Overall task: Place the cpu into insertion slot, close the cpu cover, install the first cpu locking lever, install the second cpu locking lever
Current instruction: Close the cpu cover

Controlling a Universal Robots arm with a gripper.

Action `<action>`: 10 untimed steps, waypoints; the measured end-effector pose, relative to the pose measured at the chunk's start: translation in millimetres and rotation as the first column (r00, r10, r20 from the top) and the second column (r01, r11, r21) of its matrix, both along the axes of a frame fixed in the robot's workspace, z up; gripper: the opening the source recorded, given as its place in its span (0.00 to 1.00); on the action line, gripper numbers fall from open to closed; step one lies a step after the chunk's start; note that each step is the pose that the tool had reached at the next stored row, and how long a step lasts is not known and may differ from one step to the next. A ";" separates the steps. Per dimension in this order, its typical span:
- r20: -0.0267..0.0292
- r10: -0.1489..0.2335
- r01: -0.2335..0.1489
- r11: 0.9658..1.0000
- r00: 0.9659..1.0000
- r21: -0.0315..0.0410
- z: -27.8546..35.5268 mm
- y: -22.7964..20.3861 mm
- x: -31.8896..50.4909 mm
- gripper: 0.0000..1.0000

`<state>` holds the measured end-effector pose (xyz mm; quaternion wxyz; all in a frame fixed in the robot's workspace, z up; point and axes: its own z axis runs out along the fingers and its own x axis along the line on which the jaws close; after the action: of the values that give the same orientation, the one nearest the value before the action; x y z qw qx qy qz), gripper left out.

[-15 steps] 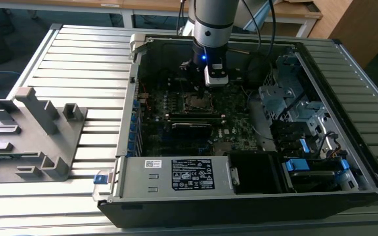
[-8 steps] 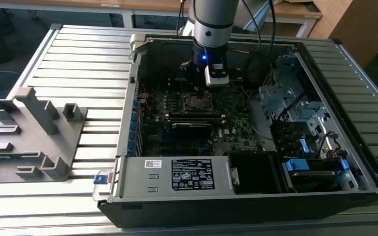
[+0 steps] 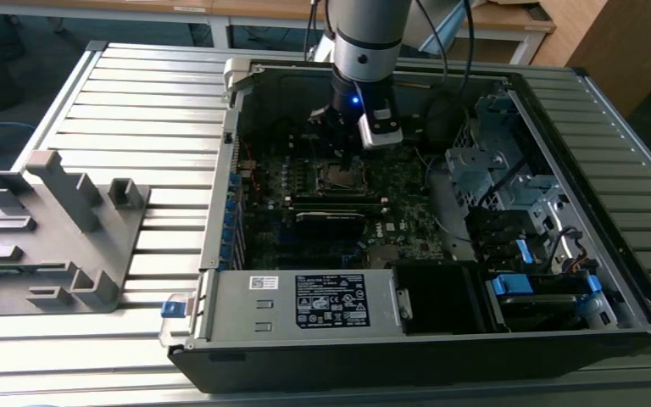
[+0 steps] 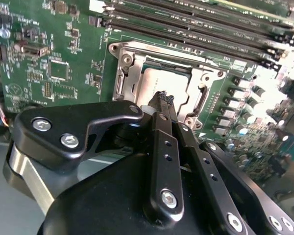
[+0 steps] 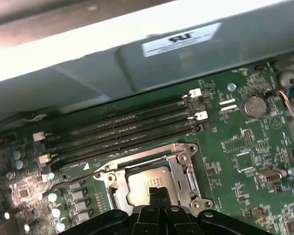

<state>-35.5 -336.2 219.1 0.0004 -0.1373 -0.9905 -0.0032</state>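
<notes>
A pale grey metal table with a ribbed, slatted top carries two things. An open black computer case lies on its side across the middle. A grey moulded plastic fixture with upright posts sits towards the exterior view's left, apart from the case.

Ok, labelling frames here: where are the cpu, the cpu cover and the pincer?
cpu (image 5: 144,181): first wrist view, bare silver top.
cpu cover (image 5: 142,160): first wrist view, frame bar.
pincer (image 4: 164,99): second wrist view, between fingertips.
</notes>
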 end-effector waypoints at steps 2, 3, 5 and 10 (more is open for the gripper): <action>0.000 0.023 -0.023 1.000 1.000 0.000 0.0 0.0 0.0 0.11; 0.000 0.025 -0.025 1.000 1.000 0.000 0.0 0.0 0.0 0.11; 0.000 0.025 -0.025 1.000 1.000 0.000 0.0 0.0 0.0 0.11; 0.000 0.025 -0.025 1.000 1.000 0.000 0.0 0.0 0.0 0.11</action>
<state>-35.4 -336.2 219.1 0.0005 -0.1249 -0.9922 -0.0032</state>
